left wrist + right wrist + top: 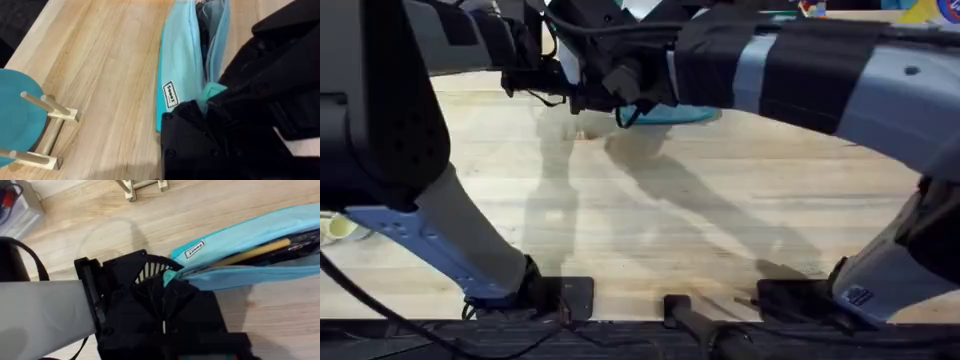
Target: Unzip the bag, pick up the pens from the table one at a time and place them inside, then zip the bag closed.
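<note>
The bag [180,75] lies at the far side of the table [720,210], near the middle, its zipper mouth parted; dark contents and a yellowish stick-like item [257,251] lie inside. The left gripper [212,107] is closed on the bag's end fabric beside the white label [170,94], apparently anchoring it. The right arm's wrist view looks onto that same end; its own fingers are closed. No pens are seen loose on the table, so the step in hand is judged to be the closing of the zipper. Risks: if the anchoring grasp slips, the soft bag would slide or bunch and the slider stall; a protruding item could jam the teeth; the two arms, close together, could collide. A teal disc on a wooden stand [20,120] stands well apart.
</note>
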Robot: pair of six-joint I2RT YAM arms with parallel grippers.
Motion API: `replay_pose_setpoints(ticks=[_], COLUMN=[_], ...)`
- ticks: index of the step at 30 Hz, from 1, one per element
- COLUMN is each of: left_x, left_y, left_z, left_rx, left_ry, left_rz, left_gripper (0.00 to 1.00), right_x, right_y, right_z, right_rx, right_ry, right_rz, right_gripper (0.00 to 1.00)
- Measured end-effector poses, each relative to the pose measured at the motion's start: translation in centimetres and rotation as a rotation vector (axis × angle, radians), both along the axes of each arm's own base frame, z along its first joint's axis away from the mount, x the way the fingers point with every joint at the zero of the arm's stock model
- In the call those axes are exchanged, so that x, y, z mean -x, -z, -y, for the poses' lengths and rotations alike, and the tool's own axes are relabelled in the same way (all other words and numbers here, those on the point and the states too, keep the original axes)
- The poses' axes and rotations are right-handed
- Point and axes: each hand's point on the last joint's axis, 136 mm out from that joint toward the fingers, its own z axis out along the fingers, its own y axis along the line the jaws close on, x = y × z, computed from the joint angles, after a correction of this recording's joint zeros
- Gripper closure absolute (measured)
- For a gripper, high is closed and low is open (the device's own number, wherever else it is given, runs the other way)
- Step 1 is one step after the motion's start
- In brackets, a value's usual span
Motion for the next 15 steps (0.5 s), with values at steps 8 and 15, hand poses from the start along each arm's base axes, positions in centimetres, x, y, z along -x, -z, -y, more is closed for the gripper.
replay_pose_setpoints(ticks=[8, 15], left_x=[0.0, 0.0], left_y=[0.0, 0.0], left_z=[0.0, 0.1], left_rx=[-0.001, -0.003], left_ry=[0.0, 0.001], left_rz=[0.0, -0.001], left_gripper=[0.957, 0.957], right_x=[0.3, 0.6], right_y=[0.3, 0.9], right_z=[0.3, 1.7], right_rx=[0.022, 0.079], right_ry=[-0.004, 0.009], right_rz=[-0.014, -0.046], right_gripper=[0.969, 0.969])
